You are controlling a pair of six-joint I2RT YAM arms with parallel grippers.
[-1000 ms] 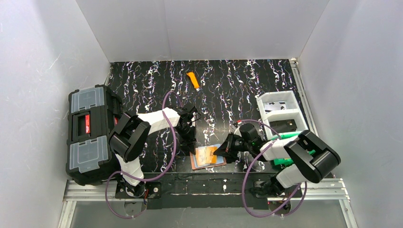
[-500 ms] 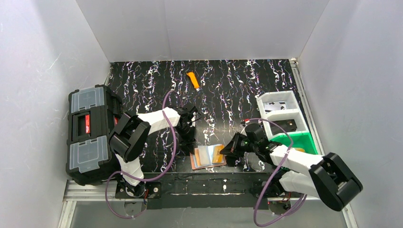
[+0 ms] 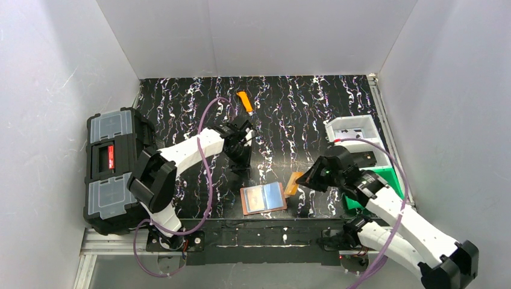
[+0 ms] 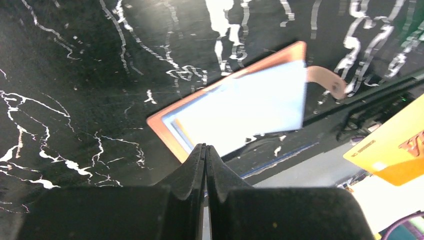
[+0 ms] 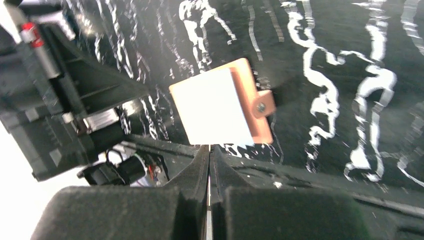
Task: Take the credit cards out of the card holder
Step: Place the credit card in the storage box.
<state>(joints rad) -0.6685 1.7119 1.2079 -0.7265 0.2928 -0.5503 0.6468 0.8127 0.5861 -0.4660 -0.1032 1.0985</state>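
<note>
At the table's (image 3: 283, 114) 6 o'clock edge, between the two arm bases, the holder (image 3: 243, 202) lies flat. Beside a beige-orange card on the 9 o'clock half, the blue card (image 3: 265, 195) covers only the 3 o'clock half of its face, and a brown rim shows around them. Whether that card sits in a pocket or merely lies on top cannot be told. In the wrist views a small tab (image 4: 327, 82) sticks out from one short side of the holder.

The right gripper (image 3: 304, 180) hangs just at 3 o'clock of the holder, pinching the orange card (image 3: 294, 183). The card is clear of the holder, tilted and lifted off the table. In the right wrist view the fingers (image 5: 250, 210) are almost pressed together, with only a thin slit between them. Beyond the tips lie the holder (image 5: 250, 95), the blue card (image 5: 210, 107) and the tab (image 5: 262, 105).

The left gripper (image 3: 240, 165) hovers at 11 o'clock of the holder, apart from it. Its fingers (image 4: 175, 200) are pressed together on nothing. In its wrist view the tips meet over the near edge of the holder (image 4: 170, 140) and blue card (image 4: 250, 110), and the orange card (image 4: 395, 150) shows at 4 o'clock of that frame.

A black toolbox (image 3: 114, 168) sits at the table's 9 o'clock, an orange knife (image 3: 244, 102) at 12 o'clock, and a white tray (image 3: 355, 141) at 3 o'clock.
</note>
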